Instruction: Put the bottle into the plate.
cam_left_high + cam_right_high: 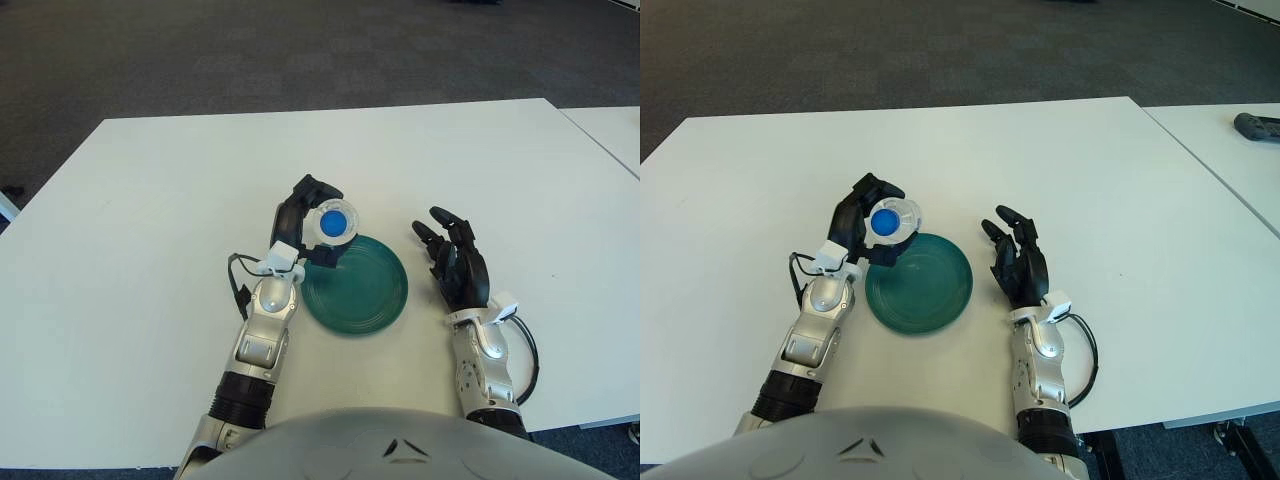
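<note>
- Left eye view: the robot's left hand [312,218] has its dark fingers wrapped around a clear bottle [333,223] with a blue cap, seen from above so that little more than the cap and shoulder show
- The bottle is held off the white desk [130,230], over the far-left rim of the green plate [365,290], not yet over its middle; whether its base touches the rim cannot be made out from this angle
- The right hand [455,265] shows to the right of the plate, just beside it, palm facing inward with fingers loosely spread and nothing in its hold; it looks idle
- A thin black cable loops from the left wrist [272,275] down along the forearm
- Off at the far right edge of the right eye view, a dark object [1260,126] lies on a neighbouring table and plays no part
- Step in hand, as it appears: carrying the grasped bottle across to the plate
- The next move likely calls for bringing the bottle further right over the dish's flat centre, lowering it upright until it sits, then letting the fingers go without tipping it; a release this close to the sloped rim could see it topple
</note>
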You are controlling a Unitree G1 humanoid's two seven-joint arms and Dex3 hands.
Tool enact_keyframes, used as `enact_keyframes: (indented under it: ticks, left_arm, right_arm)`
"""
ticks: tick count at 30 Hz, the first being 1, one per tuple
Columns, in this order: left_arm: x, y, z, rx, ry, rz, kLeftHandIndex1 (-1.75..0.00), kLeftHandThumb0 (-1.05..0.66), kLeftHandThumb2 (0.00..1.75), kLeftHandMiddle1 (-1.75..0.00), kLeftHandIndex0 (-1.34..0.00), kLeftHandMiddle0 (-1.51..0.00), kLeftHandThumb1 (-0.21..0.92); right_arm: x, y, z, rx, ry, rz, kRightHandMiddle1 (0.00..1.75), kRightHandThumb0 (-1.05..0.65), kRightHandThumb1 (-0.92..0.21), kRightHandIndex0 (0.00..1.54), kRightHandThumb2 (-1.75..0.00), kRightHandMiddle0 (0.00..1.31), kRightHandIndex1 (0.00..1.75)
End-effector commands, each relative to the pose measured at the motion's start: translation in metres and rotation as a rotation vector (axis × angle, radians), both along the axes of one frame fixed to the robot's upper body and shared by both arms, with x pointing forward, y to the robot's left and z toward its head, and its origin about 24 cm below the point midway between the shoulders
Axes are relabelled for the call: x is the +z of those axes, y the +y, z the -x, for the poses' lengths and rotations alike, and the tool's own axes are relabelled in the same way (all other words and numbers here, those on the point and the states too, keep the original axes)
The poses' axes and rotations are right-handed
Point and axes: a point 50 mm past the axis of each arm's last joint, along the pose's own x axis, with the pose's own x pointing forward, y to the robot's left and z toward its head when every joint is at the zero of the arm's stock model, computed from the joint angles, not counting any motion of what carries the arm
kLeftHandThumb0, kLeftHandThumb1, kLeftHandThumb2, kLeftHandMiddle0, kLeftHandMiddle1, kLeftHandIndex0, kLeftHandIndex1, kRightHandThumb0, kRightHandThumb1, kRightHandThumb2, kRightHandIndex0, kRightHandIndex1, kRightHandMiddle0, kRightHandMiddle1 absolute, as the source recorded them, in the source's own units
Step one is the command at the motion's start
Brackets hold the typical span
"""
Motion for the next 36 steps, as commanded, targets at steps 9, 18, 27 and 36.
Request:
enact_keyframes:
  ticks: [9, 18, 27, 36]
  left_arm:
    - [0.008, -0.007, 0.021, -0.070, 0.018, -0.061, -1.75, -0.08, 1.38, -1.75, -1.04, -1.28, 0.22]
    - [0.006, -0.007, 0.031, -0.149, 0.086, -0.024, -1.75, -0.09, 1.34, -1.75, -1.02, -1.28, 0.23]
    - [-0.004, -0.007, 0.037, -0.181, 0.161, 0.003, -1.75, -0.06, 1.34, -1.75, -1.04, -1.29, 0.24]
    - [-0.014, -0.008, 0.039, -0.183, 0.253, 0.069, -1.75, -0.05, 1.34, -1.75, -1.04, -1.28, 0.24]
  right_arm:
    - [-0.037, 0.004, 0.019, -0.001, 0.181, -0.008, 0.96, -0.77, -0.92, 0.49, -0.74, 0.10, 0.56]
    - [-0.037, 0.006, 0.018, 0.004, 0.185, 0.008, 0.95, -0.75, -0.92, 0.49, -0.75, 0.10, 0.55]
    - [-0.035, 0.006, 0.016, -0.004, 0.168, -0.010, 0.95, -0.73, -0.92, 0.49, -0.74, 0.09, 0.55]
    - [-0.034, 0.006, 0.015, -0.010, 0.160, -0.008, 0.95, -0.71, -0.92, 0.49, -0.73, 0.10, 0.55]
